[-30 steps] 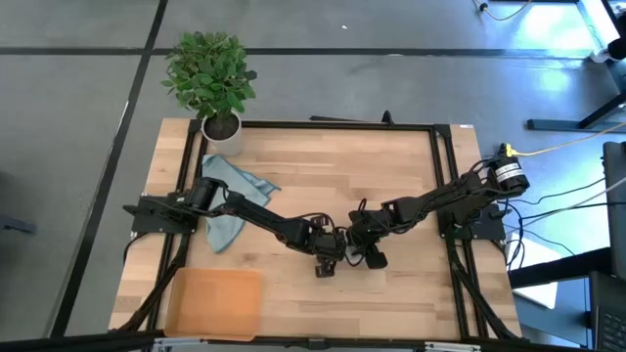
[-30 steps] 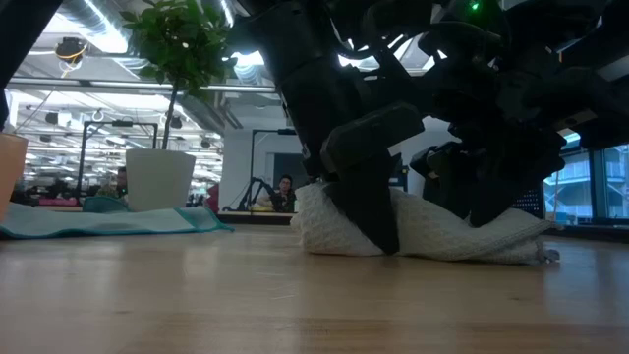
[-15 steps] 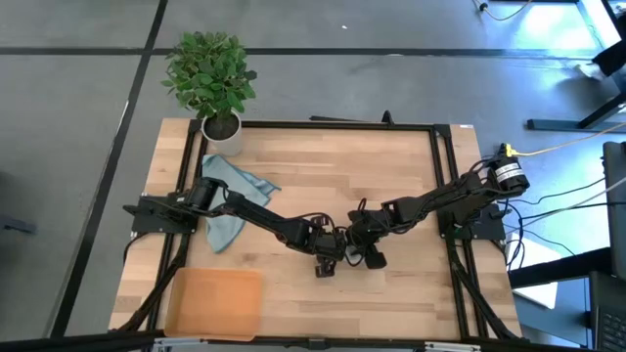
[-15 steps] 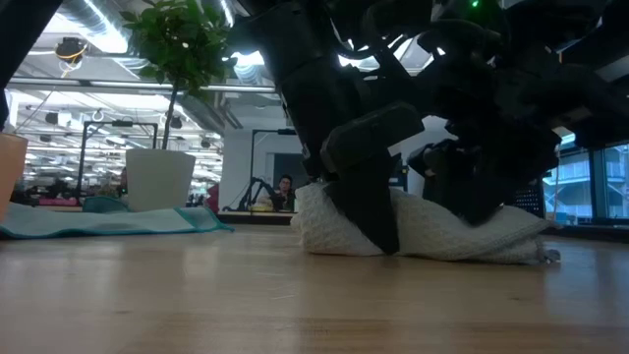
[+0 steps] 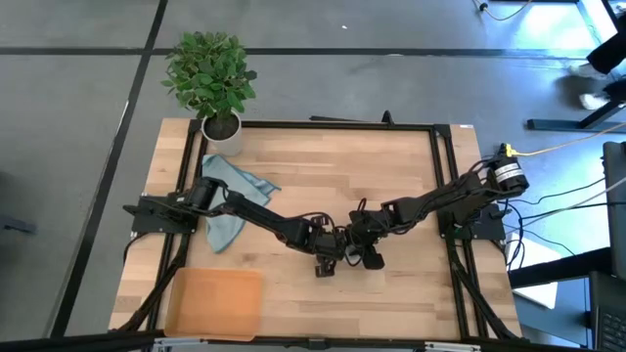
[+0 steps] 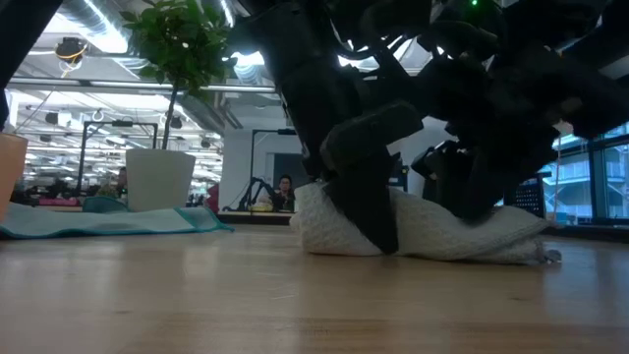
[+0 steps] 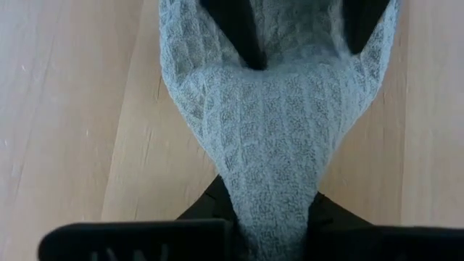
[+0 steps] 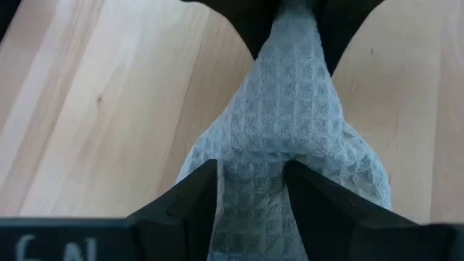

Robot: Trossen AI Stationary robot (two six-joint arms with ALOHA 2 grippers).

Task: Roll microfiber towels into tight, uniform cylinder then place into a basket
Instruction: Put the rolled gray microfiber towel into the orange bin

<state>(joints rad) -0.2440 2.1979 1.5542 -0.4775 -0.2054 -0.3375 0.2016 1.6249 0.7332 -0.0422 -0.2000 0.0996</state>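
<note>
Both arms meet near the middle of the wooden table (image 5: 323, 166), a little toward its 6 o'clock edge; the left gripper (image 5: 327, 256) comes in from 9 o'clock and the right gripper (image 5: 364, 251) from 3 o'clock, and they stand just beside each other. Between them lies the pale grey-green towel (image 6: 432, 234), a bunched, half-rolled waffle cloth resting on the wood; in the high view the arms hide it almost fully. The left gripper's fingers are pressed together on one narrow end of this towel, which is squeezed thin between them in the left wrist view; the right gripper's fingers (image 8: 192, 199) stand spread on both sides of the other end, the cloth passing between them.

The blue-teal towel (image 5: 231, 196) lies crumpled and unrolled at about 10 o'clock on the table, partly under the left arm; the basket (image 5: 215, 303) sits at 7 o'clock, well apart from both grippers; a potted plant (image 5: 210, 78) stands at the 11 o'clock corner.
</note>
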